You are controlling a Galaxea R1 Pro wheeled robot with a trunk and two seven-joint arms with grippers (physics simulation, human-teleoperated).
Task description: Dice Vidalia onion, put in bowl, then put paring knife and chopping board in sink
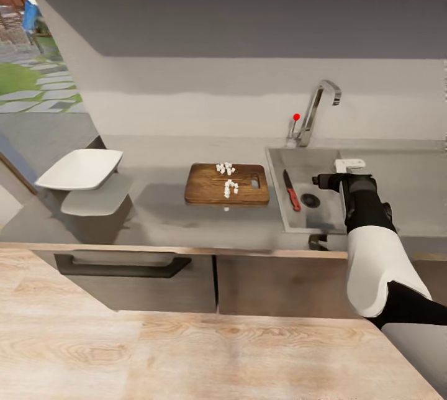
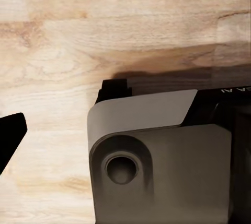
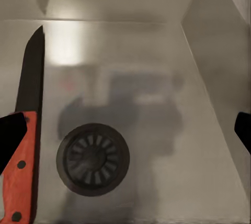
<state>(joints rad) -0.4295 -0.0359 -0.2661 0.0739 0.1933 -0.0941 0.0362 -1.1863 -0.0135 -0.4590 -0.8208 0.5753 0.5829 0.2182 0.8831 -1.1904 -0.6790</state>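
Note:
The brown chopping board (image 1: 208, 189) lies on the grey countertop (image 1: 155, 217), just left of the sink (image 1: 310, 161). Small white pieces of diced onion (image 1: 228, 179) sit on the board in two loose clusters. The paring knife (image 1: 292, 192), red-handled with a dark blade, lies flat on the sink floor (image 3: 157, 78) beside the round drain (image 3: 94, 158). My right arm (image 1: 363, 207) reaches over the basin. There my right gripper (image 3: 125, 135) hangs open above the drain, the knife (image 3: 26, 145) lying by one fingertip, untouched. The white bowl (image 1: 81, 168) stands at the counter's far left. My left gripper's fingertip (image 2: 10, 135) hovers over pale wood.
An angular chrome faucet (image 1: 316, 108) with a red knob (image 1: 296, 117) rises behind the sink. A pale wooden surface (image 1: 186, 350) spans the foreground between me and the cabinets; a drawer with a black handle (image 1: 124, 263) sits below the counter. A grey robot part (image 2: 157, 156) crowds the left wrist view.

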